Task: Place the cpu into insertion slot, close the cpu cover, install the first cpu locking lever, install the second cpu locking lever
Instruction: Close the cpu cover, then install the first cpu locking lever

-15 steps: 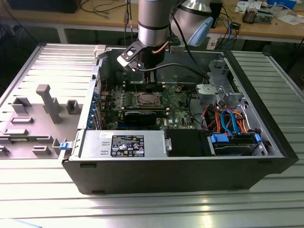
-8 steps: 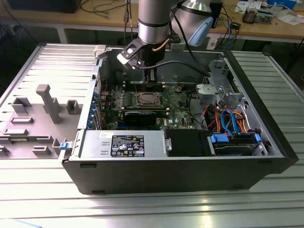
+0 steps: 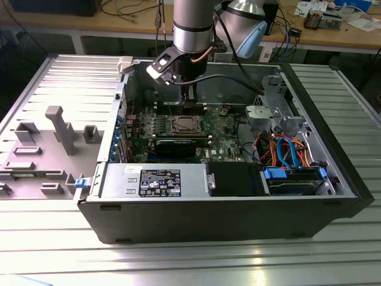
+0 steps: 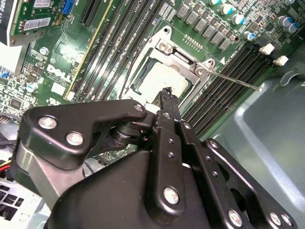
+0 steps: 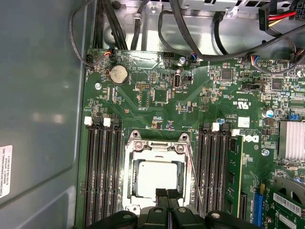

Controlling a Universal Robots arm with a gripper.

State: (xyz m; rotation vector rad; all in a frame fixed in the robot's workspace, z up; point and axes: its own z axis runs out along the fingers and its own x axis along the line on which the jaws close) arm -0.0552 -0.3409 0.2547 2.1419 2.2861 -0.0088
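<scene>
Nearest my lens in the second wrist view: the black jointed metal gripper point(image 4: 166, 95), fingertips pinched together with nothing between them, its tip just above the socket's edge. I judge it is clenched that way to give one narrow pushing point, not a grasp. The cpu, a small flat square chip with a pale silvery top point(image 5: 155, 177), sits in the socket on the green motherboard point(image 5: 143, 95). The cpu cover, a thin silvery metal frame point(image 5: 155, 147), lies flat over it, and a thin steel wire locking lever point(image 5: 192, 171) angles off beside the socket, seemingly not yet latched.
</scene>
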